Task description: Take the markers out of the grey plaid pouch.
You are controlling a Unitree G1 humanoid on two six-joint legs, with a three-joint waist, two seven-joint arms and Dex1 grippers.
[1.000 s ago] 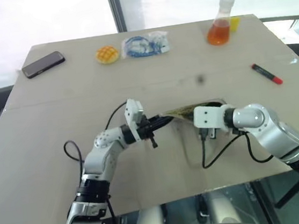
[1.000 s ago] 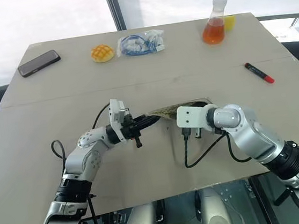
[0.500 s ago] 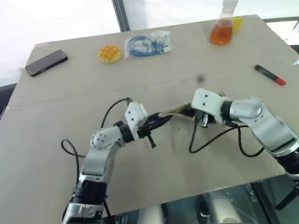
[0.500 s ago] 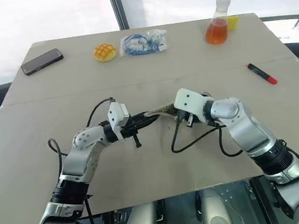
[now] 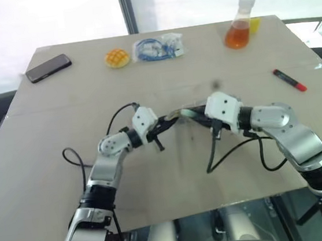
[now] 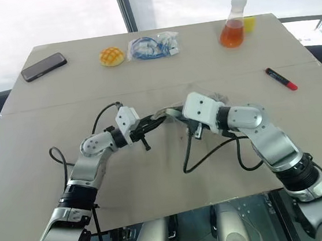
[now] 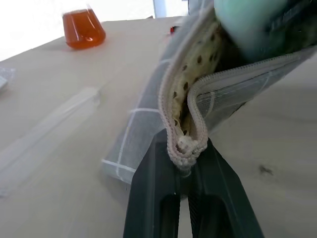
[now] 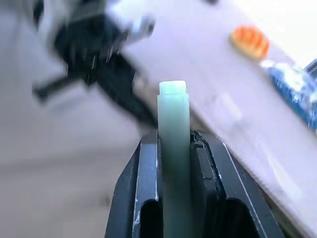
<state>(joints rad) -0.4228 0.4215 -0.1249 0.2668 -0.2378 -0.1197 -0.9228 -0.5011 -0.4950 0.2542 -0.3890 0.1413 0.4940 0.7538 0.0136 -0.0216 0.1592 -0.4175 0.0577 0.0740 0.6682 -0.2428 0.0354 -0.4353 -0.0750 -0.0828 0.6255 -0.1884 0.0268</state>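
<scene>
We see the flat grey plaid fabric pouch with white grid lines (image 7: 148, 119) lifted off the pale wooden table (image 5: 67, 166) near its middle, strung between our two arms. Our left gripper (image 7: 184, 171) has its two black fingers pressed together on the corner seam of the pouch, where the zipper tape ends in a knotted bead. Our right gripper (image 8: 174, 163) pinches the slim light green marker (image 8: 173, 139) between its fingers, the marker's paler tip poking out beyond them. The slim black marker with red ends (image 5: 287, 79) lies on the table, well apart to our right.

We judge the pouch soft and limp: it folds and sags wherever it is not held, so a grip on the stiffer zipper seam or corner serves better than one on the loose cloth. The green marker looks light, rigid and smooth; a squeeze across its barrel, well back from the tip, should keep it from sliding out.

Much is hard to make out. In the head views the right arm's white wrist housing covers the pouch mouth, so we cannot tell whether the green marker has fully left the pouch or sits partly inside. The left wrist view shows only a blurred green mass at the opening.
</scene>
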